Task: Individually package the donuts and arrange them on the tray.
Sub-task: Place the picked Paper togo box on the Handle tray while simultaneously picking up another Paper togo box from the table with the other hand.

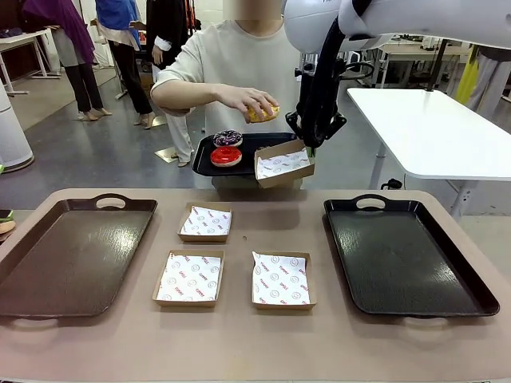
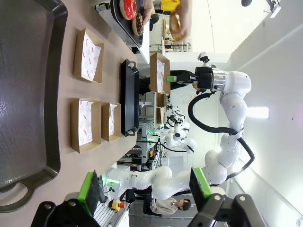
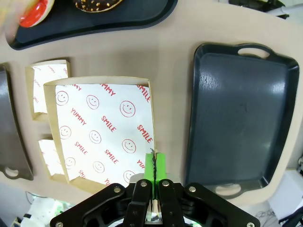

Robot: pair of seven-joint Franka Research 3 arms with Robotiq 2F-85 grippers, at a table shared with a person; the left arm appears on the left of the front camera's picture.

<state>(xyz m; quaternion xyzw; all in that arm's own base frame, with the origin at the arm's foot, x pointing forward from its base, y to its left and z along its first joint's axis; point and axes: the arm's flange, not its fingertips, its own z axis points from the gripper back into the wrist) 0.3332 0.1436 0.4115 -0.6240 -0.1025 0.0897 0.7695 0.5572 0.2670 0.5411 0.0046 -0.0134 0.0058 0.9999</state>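
The right gripper is up over the far part of the surface, its fingers pressed together on the edge of a shallow cardboard box lined with white printed paper. The box hangs tilted in the air, clear of the surface, just in front of a small black tray at the person's side. In the right wrist view the green pads pinch the box's rim, and the paper lining reads "YUMMY" and "SMILE" in red.

The person's hand holds the yellow donut in the air, above the small black tray and just beside the raised box. The red donut and the dark sprinkled donut lie on that tray, next to each other.

Three more lined boxes sit on the surface, all without a donut: one toward the far side and two nearer the robot. A large brown tray lies at the left and a large black tray at the right, each holding nothing.

The left gripper has its fingers wide apart with nothing between them, above the near left of the surface.
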